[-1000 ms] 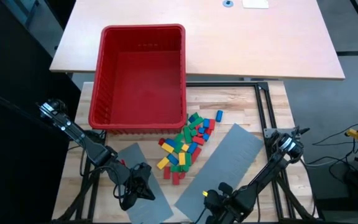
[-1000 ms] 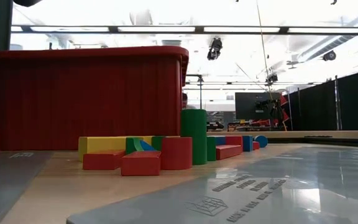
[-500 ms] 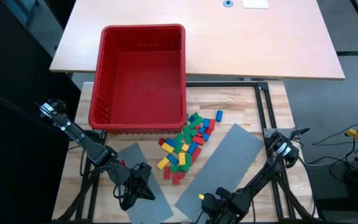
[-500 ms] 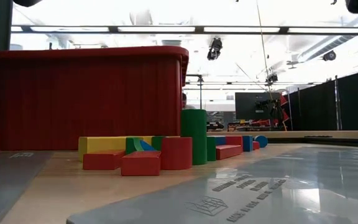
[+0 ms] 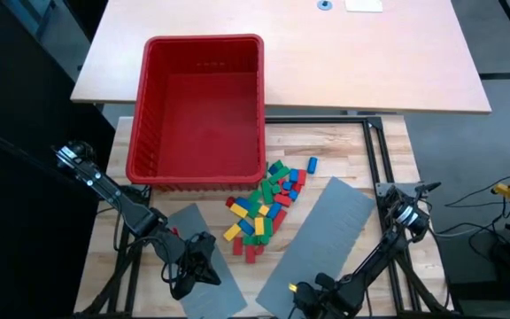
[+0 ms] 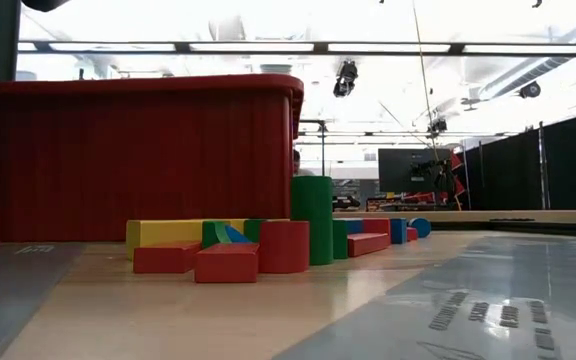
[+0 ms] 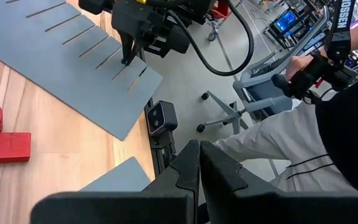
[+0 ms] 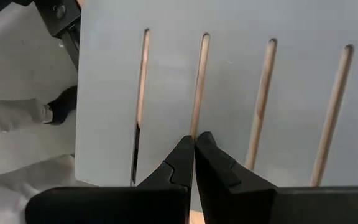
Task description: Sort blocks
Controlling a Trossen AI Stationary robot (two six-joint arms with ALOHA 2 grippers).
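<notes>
A pale wooden table [image 5: 361, 177] stands in a bright hall with black curtains and ceiling lights showing beyond it in the low view. A big red bin [image 5: 200, 106] sits on its far left part, and just beside the bin's near right corner lies the heap of blocks [image 5: 264, 206]: small red, green, blue and yellow bricks, scattered flat on the wood, with one blue piece [image 5: 312, 164] a little apart toward the right. In the low view a green cylinder [image 6: 312, 219] stands upright among them, with red bricks [image 6: 228, 262] lying nearest the camera. Two flat grey slotted panels lie on the near part of the table: a larger one [image 5: 321, 232] slanting to the right of the heap, and a smaller one [image 5: 204, 266] to the left. The left gripper [image 5: 204, 266] rests low over the smaller panel, its fingers [image 7: 188, 171] pressed together with nothing between them. The right gripper [image 5: 304, 297] is at the near end of the larger panel, fingers [image 8: 182, 163] likewise closed and empty, their tips at one of the panel's slots [image 8: 197, 87]. A person's pale trouser leg [image 7: 278, 140] shows beside the table.
</notes>
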